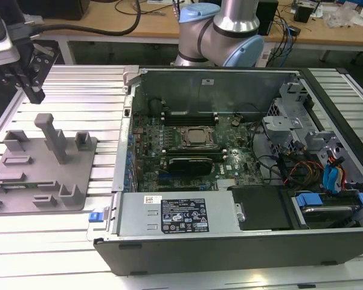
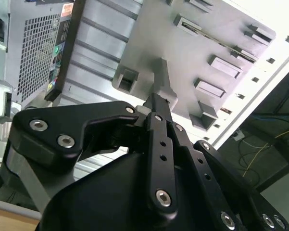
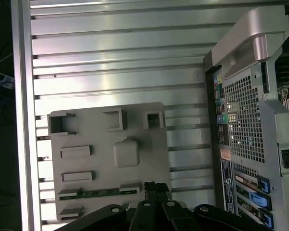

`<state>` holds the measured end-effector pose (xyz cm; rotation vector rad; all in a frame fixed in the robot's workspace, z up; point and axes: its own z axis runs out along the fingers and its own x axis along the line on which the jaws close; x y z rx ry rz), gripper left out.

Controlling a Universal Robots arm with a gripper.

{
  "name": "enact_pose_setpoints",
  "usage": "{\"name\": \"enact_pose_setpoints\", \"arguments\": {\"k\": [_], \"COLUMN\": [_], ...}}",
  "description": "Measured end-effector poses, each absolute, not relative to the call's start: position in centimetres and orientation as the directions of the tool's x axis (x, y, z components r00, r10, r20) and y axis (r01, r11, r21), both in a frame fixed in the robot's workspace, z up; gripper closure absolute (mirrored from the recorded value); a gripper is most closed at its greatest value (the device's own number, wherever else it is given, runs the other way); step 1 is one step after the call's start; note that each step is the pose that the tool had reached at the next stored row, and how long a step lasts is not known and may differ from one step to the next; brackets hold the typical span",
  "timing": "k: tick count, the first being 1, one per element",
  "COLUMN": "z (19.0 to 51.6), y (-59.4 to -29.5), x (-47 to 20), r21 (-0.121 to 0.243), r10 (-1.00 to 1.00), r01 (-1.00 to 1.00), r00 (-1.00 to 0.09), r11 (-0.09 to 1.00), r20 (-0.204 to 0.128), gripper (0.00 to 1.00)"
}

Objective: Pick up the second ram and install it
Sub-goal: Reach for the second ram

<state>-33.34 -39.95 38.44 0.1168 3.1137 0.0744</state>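
Observation:
The second ram (image 3: 98, 192) is a thin green stick lying in two end holders on the grey fixture plate (image 3: 134, 120). In the second wrist view the same ram (image 2: 216, 41) spans two holders near the plate's edge. In the exterior view the ram (image 1: 21, 185) is a faint strip near the plate's front. My black gripper (image 1: 36, 92) hangs shut and empty above the table behind the plate, apart from the ram. Its fingertips (image 3: 154, 186) meet in both wrist views, in the second beside a tall post.
A tall post (image 1: 53, 138) and several smaller holders rise from the fixture plate. The open computer case (image 1: 229, 241) lies at the exterior view's right, with the motherboard (image 1: 187, 154), the silver processor (image 1: 196, 136) and memory slots (image 1: 190, 115). The arm's base (image 1: 220, 30) stands behind the case.

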Motion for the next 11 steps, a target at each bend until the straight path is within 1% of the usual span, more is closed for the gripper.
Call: {"name": "enact_pose_setpoints", "arguments": {"k": [11], "z": [37.7], "y": [-40.3], "x": [-36.5], "r21": [0.049], "r10": [0.075], "r01": [0.074], "r00": [-0.997], "r11": [0.996], "r20": [-0.023], "gripper": [0.92]}}
